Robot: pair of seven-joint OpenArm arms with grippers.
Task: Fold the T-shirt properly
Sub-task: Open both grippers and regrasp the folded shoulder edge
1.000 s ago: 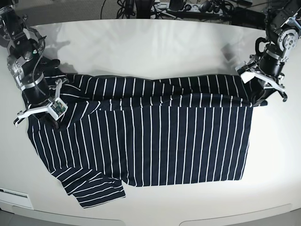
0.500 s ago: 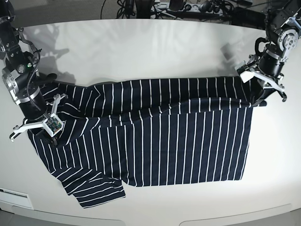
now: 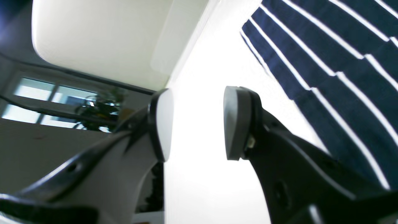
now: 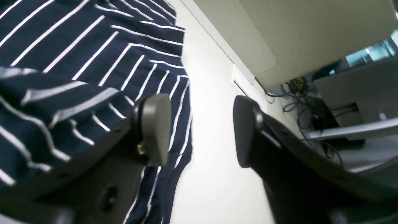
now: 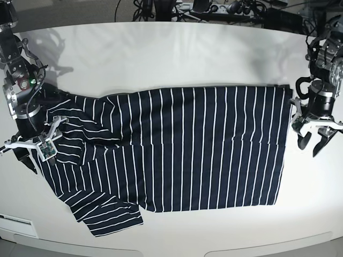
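Two wrist views showing parted, empty jaws on left gripper [image 3: 197,124] and right gripper [image 4: 202,130], base view alone revealing whole navy striped T-shirt [image 5: 182,150] spread on white table [image 5: 161,53], sleeve rumpled.

The left gripper [image 3: 197,124] has its jaws apart with nothing between them. The right gripper [image 4: 202,130] also gapes empty, both arms reaching down.

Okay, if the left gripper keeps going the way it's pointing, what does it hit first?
Probably the bare white table: the left gripper is open and empty, with the T-shirt off to one side. Depth is unclear.
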